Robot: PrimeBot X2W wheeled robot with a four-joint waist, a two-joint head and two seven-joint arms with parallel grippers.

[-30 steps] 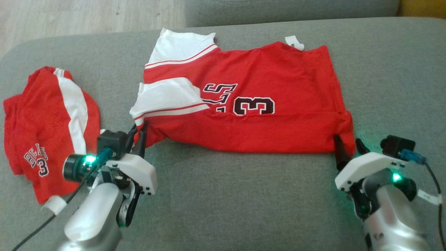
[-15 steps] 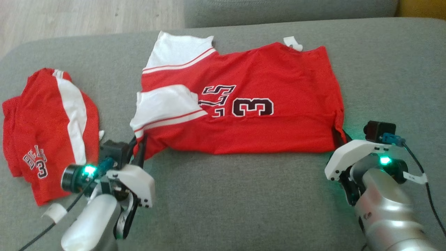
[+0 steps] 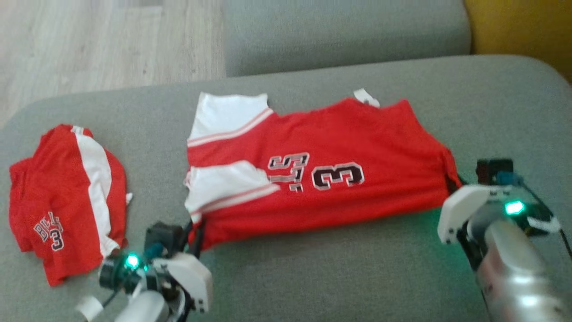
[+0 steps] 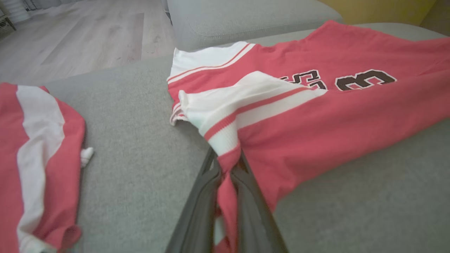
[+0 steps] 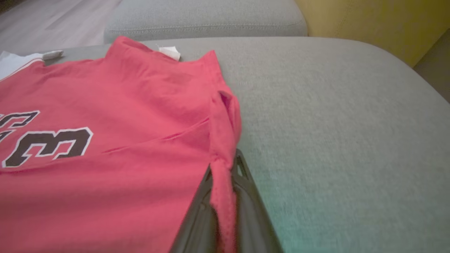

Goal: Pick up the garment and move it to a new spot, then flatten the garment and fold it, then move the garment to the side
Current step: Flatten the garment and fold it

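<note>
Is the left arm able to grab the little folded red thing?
Probably not yet: the left gripper is shut on the jersey corner. The folded red garment lies close, nothing between.

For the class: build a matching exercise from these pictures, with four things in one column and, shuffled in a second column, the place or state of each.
Column one:
1 left gripper
2 right gripper
3 second red garment
4 white label

Column two:
A at the jersey's far edge
B jaws shut on the jersey's white-striped corner
C lying apart on the cushion, left of the jersey
D jaws shut on the jersey's plain red corner

Pairs: 1-B, 2-D, 3-C, 4-A
</note>
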